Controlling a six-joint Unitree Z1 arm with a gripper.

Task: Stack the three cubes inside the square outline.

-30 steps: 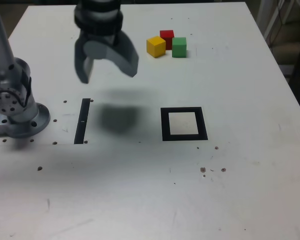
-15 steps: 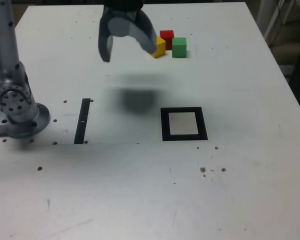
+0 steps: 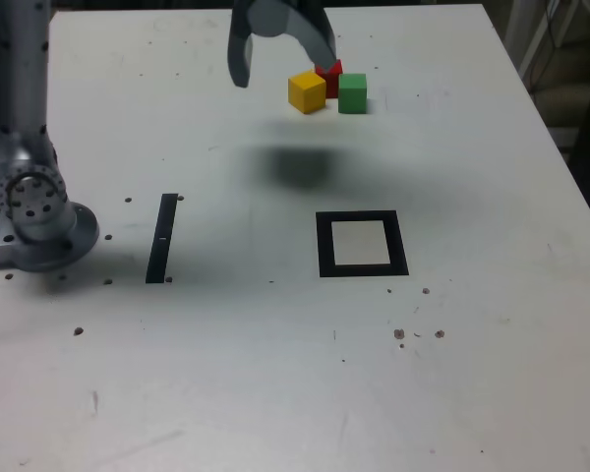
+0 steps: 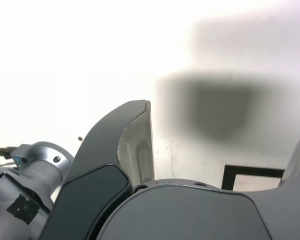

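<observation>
Exterior view: the gripper (image 3: pixel 285 74) hangs above the white bench (image 3: pixel 472 324) towards its far edge, jaws spread wide and pointing down. One fingertip overlaps part of the red cube (image 3: pixel 334 85) in this view; whether they touch, I cannot tell. The yellow cube (image 3: pixel 307 92) and the green cube (image 3: pixel 352 93) sit side by side near the bench's far edge, with the red one just behind them, closer to that edge. All three are outside the square outline (image 3: pixel 324 246), which lies well apart from them, further from the far edge. A black strip (image 3: pixel 161 239) lies between the outline and the arm's base (image 3: pixel 41 236), by the exterior view's left edge of the bench. A blurred shadow (image 3: pixel 303 167) falls between cubes and outline. In the wrist view, the gripper partly hides the outline.
</observation>
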